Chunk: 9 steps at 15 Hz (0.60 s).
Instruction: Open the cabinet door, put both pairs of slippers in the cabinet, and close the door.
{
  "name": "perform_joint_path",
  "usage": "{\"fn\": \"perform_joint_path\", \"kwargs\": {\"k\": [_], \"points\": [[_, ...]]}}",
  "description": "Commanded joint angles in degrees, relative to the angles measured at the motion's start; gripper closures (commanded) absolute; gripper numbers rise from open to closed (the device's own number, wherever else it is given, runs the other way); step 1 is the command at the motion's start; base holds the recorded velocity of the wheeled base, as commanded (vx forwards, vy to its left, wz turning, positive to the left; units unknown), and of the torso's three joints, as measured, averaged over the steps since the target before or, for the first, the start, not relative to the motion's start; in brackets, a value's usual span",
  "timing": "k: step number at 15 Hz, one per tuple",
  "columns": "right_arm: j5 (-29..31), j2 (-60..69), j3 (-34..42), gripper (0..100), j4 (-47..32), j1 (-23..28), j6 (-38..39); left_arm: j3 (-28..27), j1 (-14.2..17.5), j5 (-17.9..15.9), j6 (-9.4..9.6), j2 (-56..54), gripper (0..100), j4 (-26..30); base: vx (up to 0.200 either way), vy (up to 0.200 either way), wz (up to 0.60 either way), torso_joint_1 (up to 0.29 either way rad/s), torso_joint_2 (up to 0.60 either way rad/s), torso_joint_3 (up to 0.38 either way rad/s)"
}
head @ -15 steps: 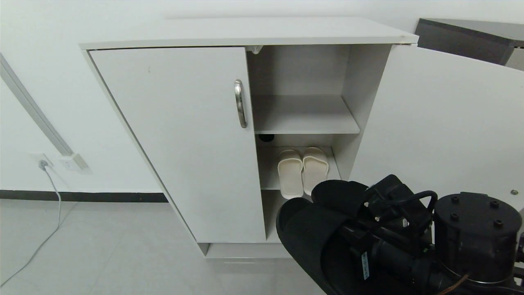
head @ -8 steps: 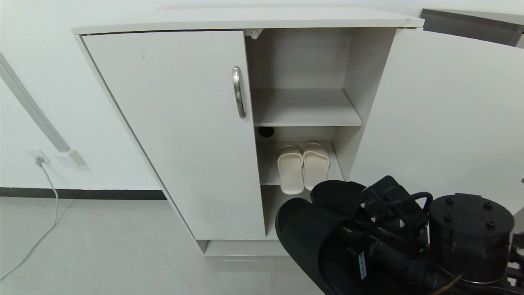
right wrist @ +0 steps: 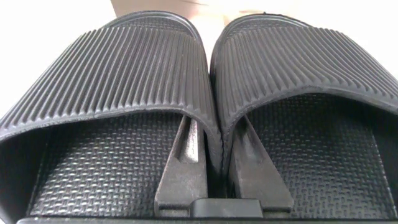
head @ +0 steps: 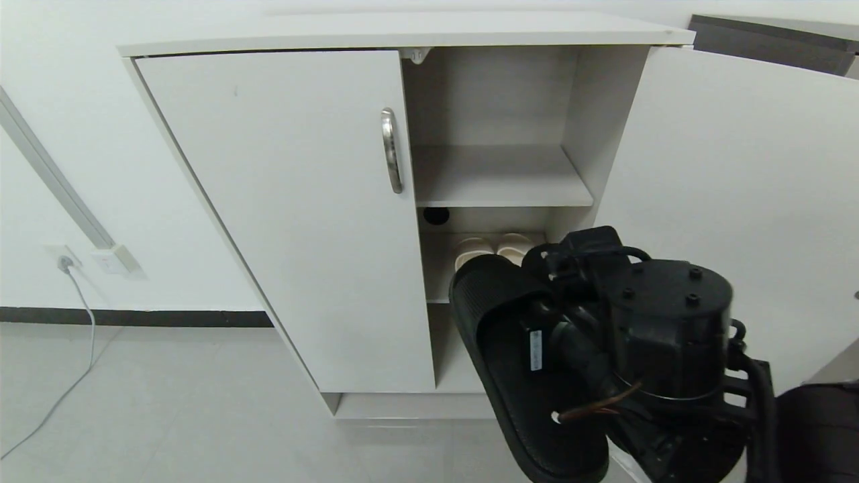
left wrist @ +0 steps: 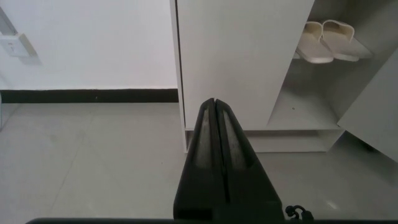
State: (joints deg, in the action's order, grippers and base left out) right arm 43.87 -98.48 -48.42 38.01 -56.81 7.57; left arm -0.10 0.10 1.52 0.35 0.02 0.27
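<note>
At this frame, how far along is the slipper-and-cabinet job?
Done: the white right-hand cabinet door stands open, and the cream pair of slippers sits on the middle shelf. In hand: the right gripper is shut on the black ribbed pair of slippers, held in front of the opening. Left: set the black pair inside and close the door.
</note>
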Motion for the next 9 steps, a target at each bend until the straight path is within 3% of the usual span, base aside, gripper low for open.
{"fn": "perform_joint_path", "kwargs": {"k": [1,2,4,9], "points": [[1.04,-3.83,-9.32,100,-7.95,-0.76,4.82,0.01,-0.01,-0.03,0.00,0.06,100,0.00,0.000,0.000,0.00,0.000,0.00,0.000],[1.30,-4.97,-16.97,100,-18.50,0.29,9.74,0.01,-0.01,-0.12,0.00,-0.02,100,0.00,0.000,0.000,0.00,0.000,0.00,0.000],[2.71,-6.73,-26.02,100,-28.43,1.61,13.35,0.01,-0.01,-0.12,0.00,0.06,100,0.00,0.000,0.000,0.00,0.000,0.00,0.000],[3.24,-9.10,-31.21,100,-29.66,3.81,11.41,0.01,-0.01,-0.12,0.00,0.06,100,0.00,0.000,0.000,0.00,0.000,0.00,0.000]]}}
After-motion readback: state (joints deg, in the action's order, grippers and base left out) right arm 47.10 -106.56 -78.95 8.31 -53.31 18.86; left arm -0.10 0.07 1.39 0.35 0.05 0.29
